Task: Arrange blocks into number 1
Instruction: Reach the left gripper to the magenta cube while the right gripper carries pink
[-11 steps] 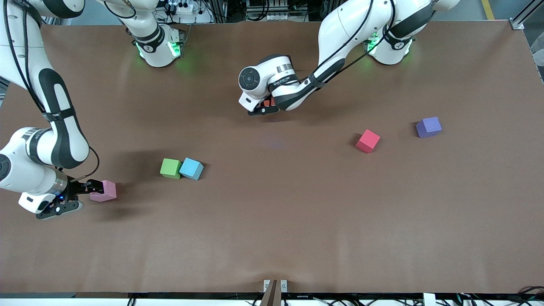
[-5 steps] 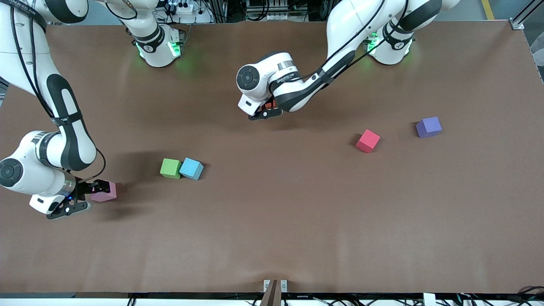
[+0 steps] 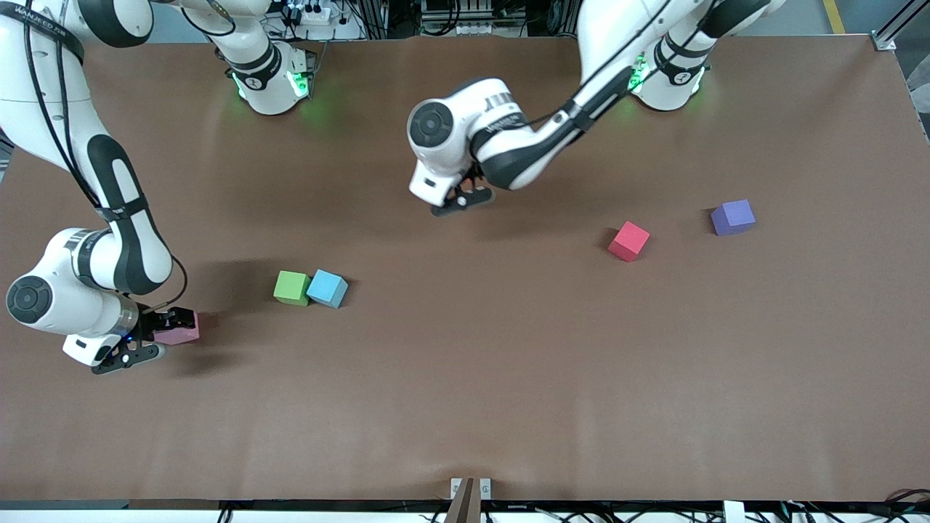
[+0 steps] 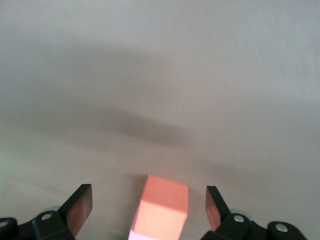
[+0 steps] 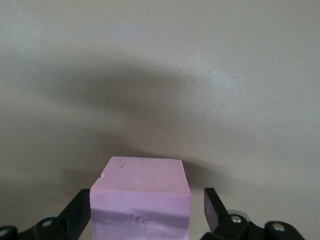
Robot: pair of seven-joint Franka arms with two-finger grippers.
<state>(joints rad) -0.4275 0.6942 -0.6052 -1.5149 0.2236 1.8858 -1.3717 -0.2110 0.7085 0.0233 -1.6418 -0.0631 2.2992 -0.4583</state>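
The only lettering I can spot is small print on my arms' wrist bands, too tiny to read.

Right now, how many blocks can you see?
6: green touching blue; pink between the right gripper fingers; orange under the left gripper; red and purple toward the left arm's end.
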